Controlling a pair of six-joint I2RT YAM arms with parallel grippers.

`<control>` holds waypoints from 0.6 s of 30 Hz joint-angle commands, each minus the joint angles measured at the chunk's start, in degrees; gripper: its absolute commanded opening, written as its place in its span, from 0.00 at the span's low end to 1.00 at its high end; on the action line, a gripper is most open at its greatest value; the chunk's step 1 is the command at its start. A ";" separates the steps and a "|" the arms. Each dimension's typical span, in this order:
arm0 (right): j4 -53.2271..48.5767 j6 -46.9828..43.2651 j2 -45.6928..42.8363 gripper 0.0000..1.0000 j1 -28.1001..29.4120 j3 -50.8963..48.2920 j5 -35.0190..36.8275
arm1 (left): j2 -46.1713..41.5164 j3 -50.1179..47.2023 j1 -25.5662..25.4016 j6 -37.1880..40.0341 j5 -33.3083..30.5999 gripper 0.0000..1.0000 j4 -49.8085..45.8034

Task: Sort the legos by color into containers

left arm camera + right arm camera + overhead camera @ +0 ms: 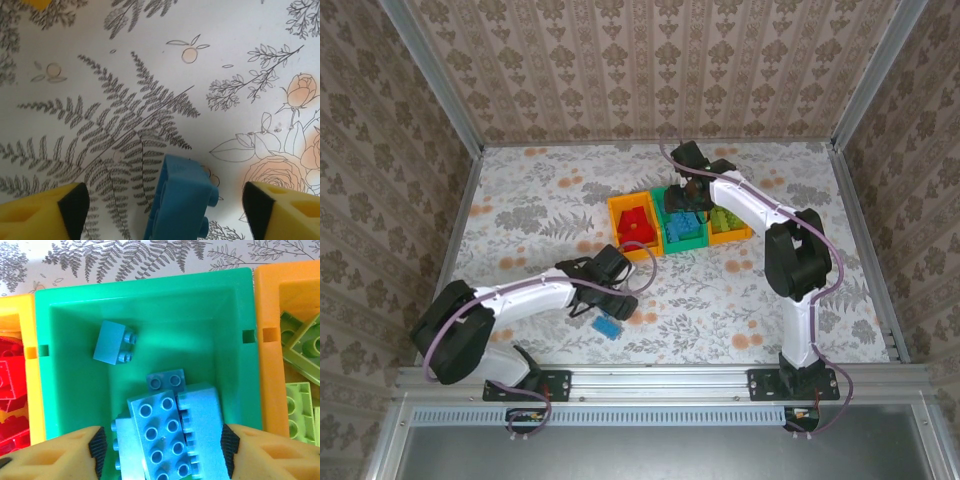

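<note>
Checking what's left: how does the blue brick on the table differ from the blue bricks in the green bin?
The loose blue brick lies on the table, outside any container; the binned blue bricks sit inside the green bin. The loose one is alone; the binned ones mostly pile together. Both are blue and studded.

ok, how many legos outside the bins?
1: a blue brick on the table, straddled by the open left gripper. More may be hidden under the arms.
</note>
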 commanded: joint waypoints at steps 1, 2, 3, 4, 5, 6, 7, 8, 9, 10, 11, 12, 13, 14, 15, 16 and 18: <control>-0.20 0.88 -5.72 0.69 -0.30 -1.56 -1.27 | 0.99 1.91 -0.51 0.87 1.30 0.71 -1.84; 0.12 1.06 -6.63 0.70 -0.30 -2.07 -1.39 | 1.07 1.89 -0.53 0.95 1.50 0.67 -1.90; 0.45 1.36 -7.51 0.71 -0.38 -2.82 -1.40 | 1.17 1.95 -0.60 0.96 1.80 0.63 -1.88; 0.83 1.68 -8.50 0.71 -0.45 -3.34 -1.53 | 1.32 1.90 -0.60 0.96 2.16 0.58 -1.81; 1.08 1.89 -9.19 0.71 -0.51 -3.87 -1.75 | 1.61 1.96 -0.55 0.88 2.45 0.55 -1.87; 1.32 2.30 -10.08 0.71 -0.71 -4.45 -1.96 | 2.08 2.05 -0.54 0.87 2.94 0.52 -1.92; 1.59 2.63 -10.96 0.71 -0.94 -5.05 -2.27 | 2.61 2.14 -0.56 0.83 3.28 0.51 -2.03; 1.91 2.92 -11.67 0.71 -1.16 -5.56 -2.60 | 2.98 2.28 -0.63 0.74 3.43 0.50 -2.12; 2.32 3.24 -12.52 0.71 -1.47 -6.24 -3.03 | 3.51 2.40 -0.75 0.69 3.67 0.50 -2.22; 2.61 3.54 -13.33 0.71 -1.85 -6.84 -3.24 | 4.00 2.57 -0.88 0.61 3.76 0.49 -2.29; 2.85 3.72 -14.12 0.71 -2.26 -7.31 -3.43 | 4.27 2.65 -0.97 0.64 3.81 0.47 -2.33; 3.00 3.96 -14.87 0.71 -2.69 -7.87 -3.66 | 4.53 2.82 -0.96 0.69 3.91 0.44 -2.48; 3.14 4.00 -15.67 0.71 -3.12 -8.47 -3.73 | 4.75 3.00 -0.98 0.83 4.03 0.40 -2.46; 3.24 4.12 -16.29 0.71 -3.37 -8.97 -3.74 | 4.81 3.16 -1.03 0.93 4.05 0.37 -2.52; 3.35 4.12 -17.11 0.71 -3.72 -9.51 -3.65 | 4.92 3.40 -1.02 1.04 4.01 0.34 -2.69; 3.51 4.26 -17.94 0.71 -4.02 -10.17 -3.56 | 4.86 3.68 -0.98 1.12 4.07 0.32 -2.66; 3.90 4.47 -19.43 0.71 -4.49 -11.73 -3.34 | 4.52 4.54 -1.00 1.26 4.14 0.30 -2.61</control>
